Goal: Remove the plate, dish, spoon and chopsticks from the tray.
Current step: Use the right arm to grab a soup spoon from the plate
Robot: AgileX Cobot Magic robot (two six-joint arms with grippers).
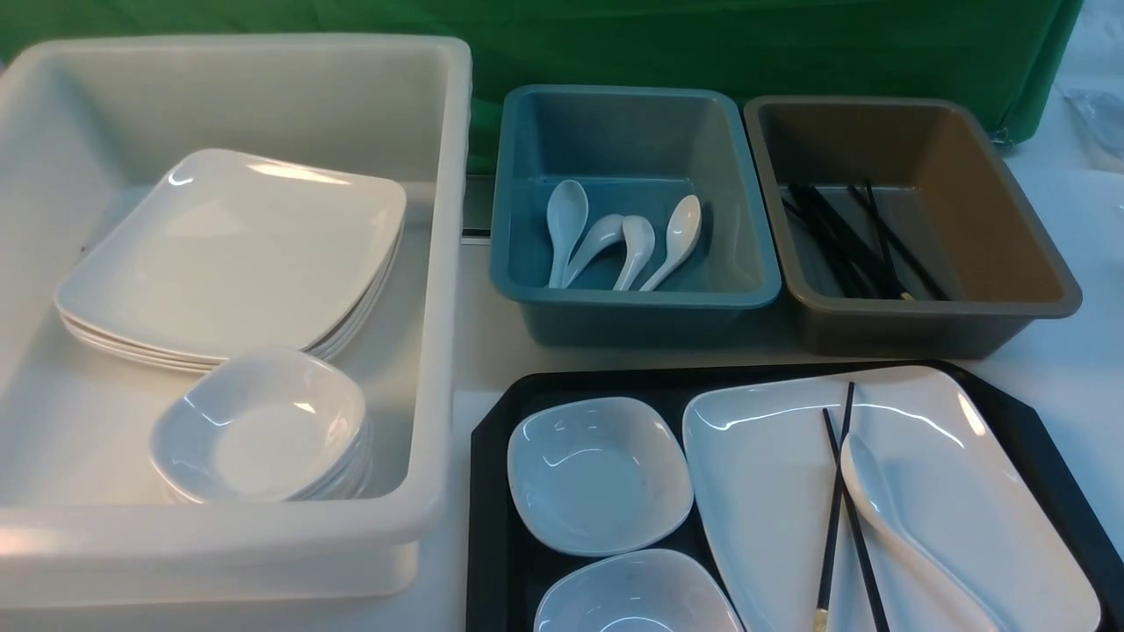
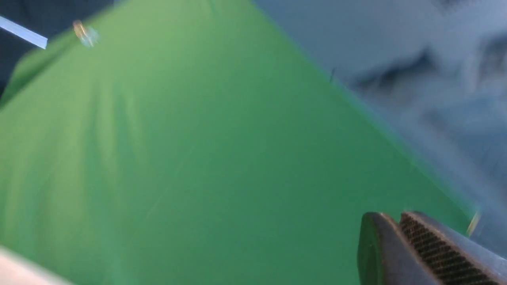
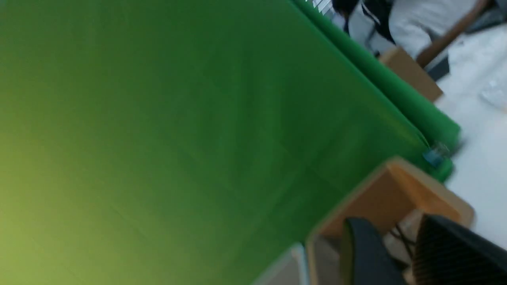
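Glossy spoon on plate: light, slippery, breakable.
A hold on the thick handle is judged safest; left gripper is closed, empty; right gripper parted, nothing held.

plate: glossy, smooth white
spoon: glossy white
tray: black plastic
blue tub: matt plastic
backdrop: green cloth

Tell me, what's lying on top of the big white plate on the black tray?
Black chopsticks and a white spoon lie on the plate. The plate covers that part of the tray, so whatever is under it cannot be seen.
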